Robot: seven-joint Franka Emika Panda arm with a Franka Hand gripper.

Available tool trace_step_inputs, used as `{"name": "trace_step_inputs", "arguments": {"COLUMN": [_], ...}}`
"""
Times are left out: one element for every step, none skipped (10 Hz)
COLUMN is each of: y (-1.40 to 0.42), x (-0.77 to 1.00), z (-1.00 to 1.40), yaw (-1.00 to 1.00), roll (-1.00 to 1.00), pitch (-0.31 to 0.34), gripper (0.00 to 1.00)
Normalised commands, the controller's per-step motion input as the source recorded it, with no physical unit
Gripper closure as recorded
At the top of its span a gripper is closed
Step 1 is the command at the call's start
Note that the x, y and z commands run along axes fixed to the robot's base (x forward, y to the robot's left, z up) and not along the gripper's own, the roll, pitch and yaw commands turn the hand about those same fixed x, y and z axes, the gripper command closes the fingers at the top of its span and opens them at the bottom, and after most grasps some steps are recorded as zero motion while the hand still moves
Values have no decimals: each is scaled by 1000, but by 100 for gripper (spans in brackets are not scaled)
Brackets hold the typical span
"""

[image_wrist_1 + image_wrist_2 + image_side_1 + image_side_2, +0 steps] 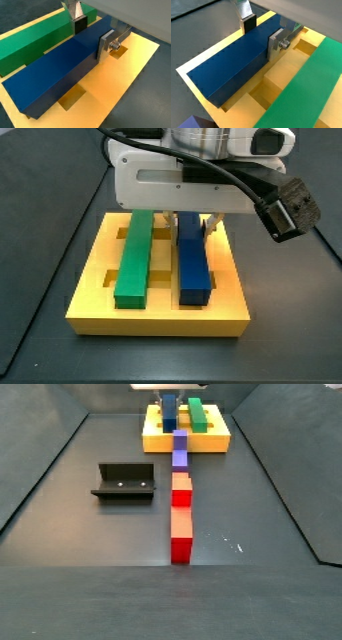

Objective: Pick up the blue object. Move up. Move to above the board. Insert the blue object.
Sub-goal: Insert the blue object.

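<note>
The long dark blue object (53,75) is held just above a groove of the yellow board (127,70), parallel to the green bar (33,40). It also shows in the other wrist view (231,67) and in a side view (194,258). My gripper (92,34) straddles the middle of the blue object, one finger pressed on each long side. The gripper also shows in a wrist view (262,34) and in both side views (191,221) (170,402). The board's front wall (160,318) and the green bar (134,258) show in a side view.
A row with a purple block (179,446) and red blocks (181,514) runs along the floor from the board (154,434) toward the camera. The dark fixture (123,481) stands to the left of that row. Dark walls enclose the floor.
</note>
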Motion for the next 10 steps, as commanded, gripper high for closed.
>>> {"name": "trace_step_inputs", "arguments": {"y": [-60, -40, -80, -63, -49, -137, -106, 0, 0, 0], "x": [-151, -266, -249, -63, 0, 91, 143, 0, 0, 0], "z": [-100, -69, -69, -151, -180, -240, -286, -286, -9, 0], "yaw": [0, 0, 0, 0, 0, 0, 0, -6, 0, 0], "roll": [124, 119, 129, 107, 101, 80, 57, 20, 44, 0], "pitch": [-56, -60, -59, -61, -57, -51, -50, -49, 0, 0], "gripper": [100, 100, 100, 100, 100, 100, 100, 100, 100, 100]}}
